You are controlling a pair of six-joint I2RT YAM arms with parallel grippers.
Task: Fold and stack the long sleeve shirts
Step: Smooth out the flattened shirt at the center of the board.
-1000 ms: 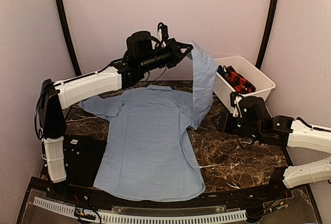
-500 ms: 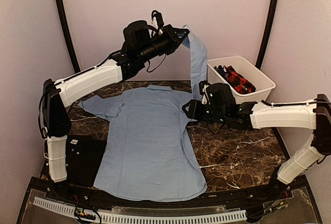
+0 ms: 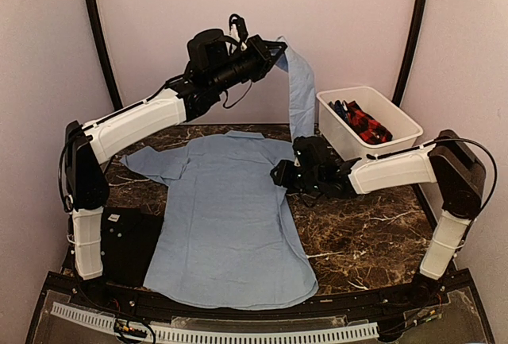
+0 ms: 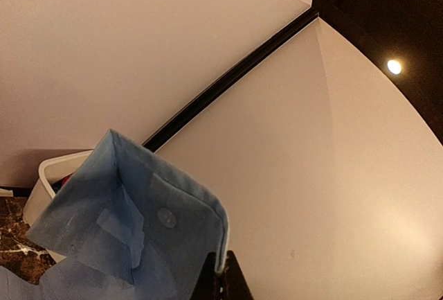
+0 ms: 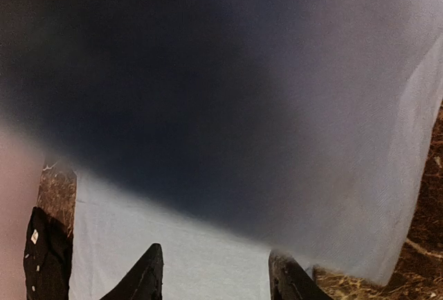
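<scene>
Black shirt (image 3: pixel 131 245) lies at the counter's (image 3: pixel 361 233) near left, bearing a small white label (image 3: pixel 113 218) too small to read. Touching it, the light-blue shirt (image 3: pixel 226 217) is spread flat, collar away from the arms. The left claw (image 3: pixel 274 52), raised high, is pinched on the cuff (image 4: pixel 159 224), and the sleeve (image 3: pixel 300 94) hangs down. The right claw (image 3: pixel 279 175) sits low at the shirt's right edge, fingers (image 5: pixel 147 276) spread. A red-black checked shirt (image 3: pixel 365 123) lies in the white bin (image 3: pixel 332 131).
</scene>
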